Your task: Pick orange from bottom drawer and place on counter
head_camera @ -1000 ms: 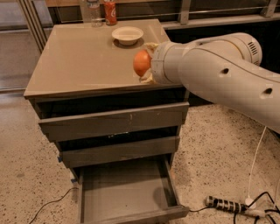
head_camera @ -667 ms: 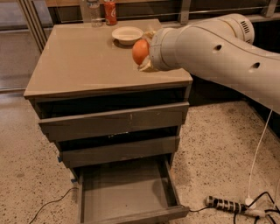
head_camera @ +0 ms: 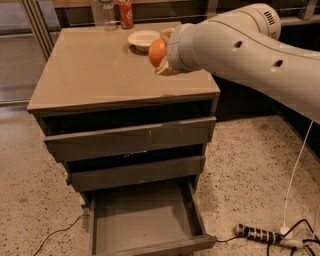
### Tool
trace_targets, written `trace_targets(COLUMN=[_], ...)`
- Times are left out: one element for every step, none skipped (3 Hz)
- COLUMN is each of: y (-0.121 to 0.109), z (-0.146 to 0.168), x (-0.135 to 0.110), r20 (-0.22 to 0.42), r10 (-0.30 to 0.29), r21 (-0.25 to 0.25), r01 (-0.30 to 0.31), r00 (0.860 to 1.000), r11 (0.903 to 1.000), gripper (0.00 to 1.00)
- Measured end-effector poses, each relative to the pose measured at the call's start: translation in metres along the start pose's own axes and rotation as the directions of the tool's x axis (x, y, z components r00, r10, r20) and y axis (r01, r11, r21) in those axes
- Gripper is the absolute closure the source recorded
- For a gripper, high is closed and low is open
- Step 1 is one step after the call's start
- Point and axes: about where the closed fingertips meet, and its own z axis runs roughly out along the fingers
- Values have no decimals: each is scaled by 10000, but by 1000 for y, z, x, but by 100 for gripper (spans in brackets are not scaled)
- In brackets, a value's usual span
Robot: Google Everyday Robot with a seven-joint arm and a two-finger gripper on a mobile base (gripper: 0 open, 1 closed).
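**Q:** The gripper (head_camera: pixel 161 52) — where is it, and in what state?

**A:** It sits at the end of the white arm (head_camera: pixel 240 50), which enters from the right. It hangs over the right rear part of the counter (head_camera: pixel 90 70). Its 2 fingers (head_camera: pixel 162 70) are clamped on the orange (head_camera: pixel 156 51), 1 above the fruit and 1 below.

**Q:** Does the orange touch the counter?

**A:** No. It is held above the glossy beige slab, and in this view it is just beside the white bowl (head_camera: pixel 142 38), which stands on the counter.

**Q:** How does the bottom drawer (head_camera: pixel 150 246) stand?

**A:** It is pulled well out from the cabinet, the lowest of 3 grey drawers, with its flat grey floor exposed. The middle drawer (head_camera: pixel 135 172) and the top drawer (head_camera: pixel 130 137) sit further back, each with a dark gap above its front.

**Q:** What else is on the counter?

**A:** There are 2 items at the rear edge — a red soda can (head_camera: pixel 126 12) and, just left of it, a clear bottle (head_camera: pixel 106 10).

**Q:** And on the terrazzo floor (head_camera: pixel 250 165)?

**A:** A power strip (head_camera: pixel 257 234) lies right of the open drawer. A white cable (head_camera: pixel 295 175) rises from beside it.
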Motion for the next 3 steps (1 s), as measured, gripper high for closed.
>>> trace_targets(y=[2, -27, -24], z=[17, 54, 58], x=[9, 6, 6], r20=[-215, -538, -537], r10=[-26, -154, -164], r21=[-137, -68, -122], r01=[23, 151, 157], r00=[9998, 9984, 9984], r11=[9999, 9999, 9998], gripper=[100, 100, 100])
